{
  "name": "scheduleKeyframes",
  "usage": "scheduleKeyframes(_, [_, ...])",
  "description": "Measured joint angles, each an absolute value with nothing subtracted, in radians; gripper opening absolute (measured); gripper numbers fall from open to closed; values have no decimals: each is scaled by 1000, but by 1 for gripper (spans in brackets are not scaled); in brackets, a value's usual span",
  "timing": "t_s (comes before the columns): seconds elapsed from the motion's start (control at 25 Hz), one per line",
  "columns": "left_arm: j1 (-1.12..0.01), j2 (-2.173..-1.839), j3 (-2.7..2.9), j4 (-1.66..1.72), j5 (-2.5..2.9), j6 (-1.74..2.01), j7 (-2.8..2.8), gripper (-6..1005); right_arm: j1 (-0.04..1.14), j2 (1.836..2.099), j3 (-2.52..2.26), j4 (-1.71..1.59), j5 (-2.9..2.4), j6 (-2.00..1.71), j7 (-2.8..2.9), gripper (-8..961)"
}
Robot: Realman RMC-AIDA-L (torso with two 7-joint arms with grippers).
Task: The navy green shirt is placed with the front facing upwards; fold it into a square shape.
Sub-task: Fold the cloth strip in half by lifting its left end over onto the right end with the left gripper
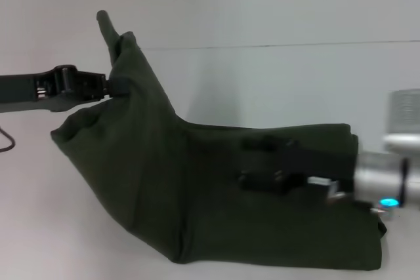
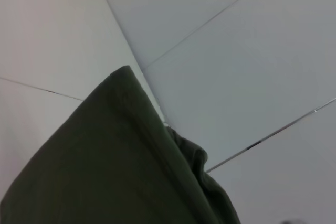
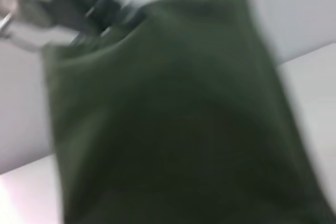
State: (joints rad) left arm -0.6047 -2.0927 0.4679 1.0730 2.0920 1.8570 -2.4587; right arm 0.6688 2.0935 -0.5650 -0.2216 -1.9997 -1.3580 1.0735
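One shirt (image 1: 197, 188) lies on the tabletop (image 1: 275, 83). Left pincer (image 1: 108, 86) pinches its raised edge; right pincer (image 1: 252, 162) above it, grip unclear

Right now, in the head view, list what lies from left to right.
Left arm's gripper pinching the raised shirt edge → lifted part of the navy green shirt → right arm's gripper over the flat part → silver wrist.
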Motion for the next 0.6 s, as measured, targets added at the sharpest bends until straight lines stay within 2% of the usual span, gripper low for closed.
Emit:
scheduleKeyframes(0.28, [-620, -2121, 514, 1059, 2062, 1837, -2453, 26, 472, 2083, -479, -484, -1917, -1426, 1164, 834])
scheduleKeyframes(0.44, [-634, -2155, 558, 1057, 2061, 1819, -2450, 26, 405, 2062, -406, -531, -1848, -1441, 1182, 834])
scheduleKeyframes(0.6, [-641, -2168, 664, 1001, 2029, 1747, -2449, 27, 374, 2055, -337, -534, -1798, -1460, 1177, 834])
